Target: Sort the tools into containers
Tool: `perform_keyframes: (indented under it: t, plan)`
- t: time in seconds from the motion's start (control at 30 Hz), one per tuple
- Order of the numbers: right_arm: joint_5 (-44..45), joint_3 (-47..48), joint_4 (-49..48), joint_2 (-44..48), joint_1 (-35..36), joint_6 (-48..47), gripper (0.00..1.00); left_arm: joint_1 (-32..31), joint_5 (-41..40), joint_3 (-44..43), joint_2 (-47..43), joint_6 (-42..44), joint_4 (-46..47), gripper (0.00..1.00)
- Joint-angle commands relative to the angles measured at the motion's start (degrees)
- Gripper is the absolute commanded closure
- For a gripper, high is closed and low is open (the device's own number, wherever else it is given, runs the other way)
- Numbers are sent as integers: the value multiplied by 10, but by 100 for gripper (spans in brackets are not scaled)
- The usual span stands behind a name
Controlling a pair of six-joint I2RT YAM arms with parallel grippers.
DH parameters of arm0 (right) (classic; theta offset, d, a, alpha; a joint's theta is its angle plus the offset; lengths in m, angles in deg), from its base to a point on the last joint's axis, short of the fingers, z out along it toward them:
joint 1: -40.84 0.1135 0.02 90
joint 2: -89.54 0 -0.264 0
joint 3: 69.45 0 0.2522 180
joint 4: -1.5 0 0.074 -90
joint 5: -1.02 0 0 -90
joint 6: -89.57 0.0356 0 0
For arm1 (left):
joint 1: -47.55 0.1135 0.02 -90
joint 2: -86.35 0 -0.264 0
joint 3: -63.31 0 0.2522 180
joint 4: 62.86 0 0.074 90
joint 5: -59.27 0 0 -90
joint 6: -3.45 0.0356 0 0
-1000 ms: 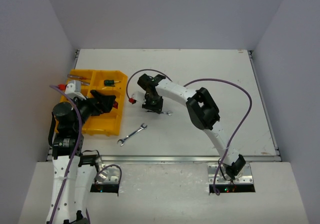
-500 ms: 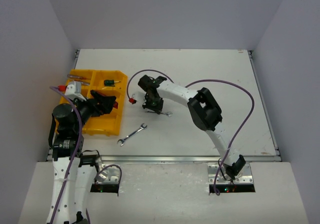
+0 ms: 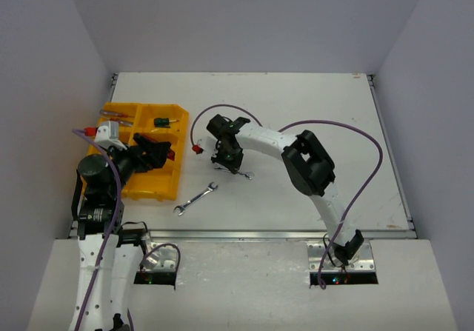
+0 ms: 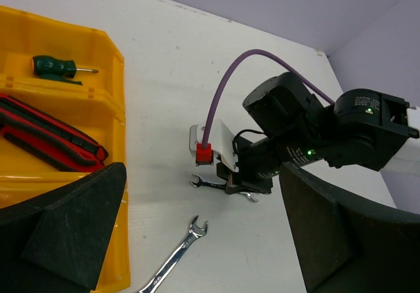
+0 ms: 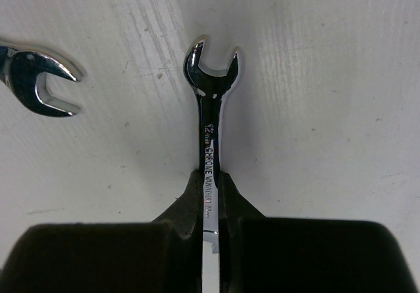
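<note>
Sorting stands partway: tools (image 4: 52,136) lie in the tray (image 3: 159,186) at left; the right gripper (image 5: 209,183) has its fingers clamped on one wrench (image 5: 211,103) mid-frame, another wrench (image 3: 195,199) waits below; the left gripper (image 3: 157,152) gapes, empty.

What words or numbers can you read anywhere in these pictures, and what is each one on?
"12mm CHROME VANADIUM": stamped along the shank of the wrench pinched in the right gripper. The size mark is tiny and the last letters run in between the fingers, so those parts are less sure.
Nothing legible on the second wrench, the yellow tray, the green screwdriver or the red pliers.
</note>
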Motion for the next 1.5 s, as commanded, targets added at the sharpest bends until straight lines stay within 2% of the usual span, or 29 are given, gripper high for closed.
perform_keyframes:
  t: [0.0, 0.37, 0.5, 0.7, 0.9, 1.07, 1.33, 1.47]
  plan:
    - [-33, -9, -13, 50, 7, 26, 100, -5, -11, -5, -7, 4, 20, 0]
    - [-39, -13, -27, 89, 6, 52, 100, -5, -21, -7, -11, 3, 15, 0]
    - [-78, -13, -49, 114, 6, 74, 100, -5, -27, -10, -12, 3, 12, 0]
    - [-169, -23, -143, 168, 6, 119, 100, -5, -52, -20, -15, 2, 2, 0]
    - [-246, 16, -206, 159, 7, 190, 100, -3, -106, -50, -14, -4, -25, 0]
    - [-300, 15, -319, 155, 11, 280, 100, -3, -171, -116, 8, -16, -58, 0]
    - [-299, 32, -435, 105, 45, 310, 100, -3, -177, -186, 31, -14, -78, 0]
    - [-287, 71, -447, 66, 68, 311, 100, -4, -182, -204, 30, -11, -88, 0]
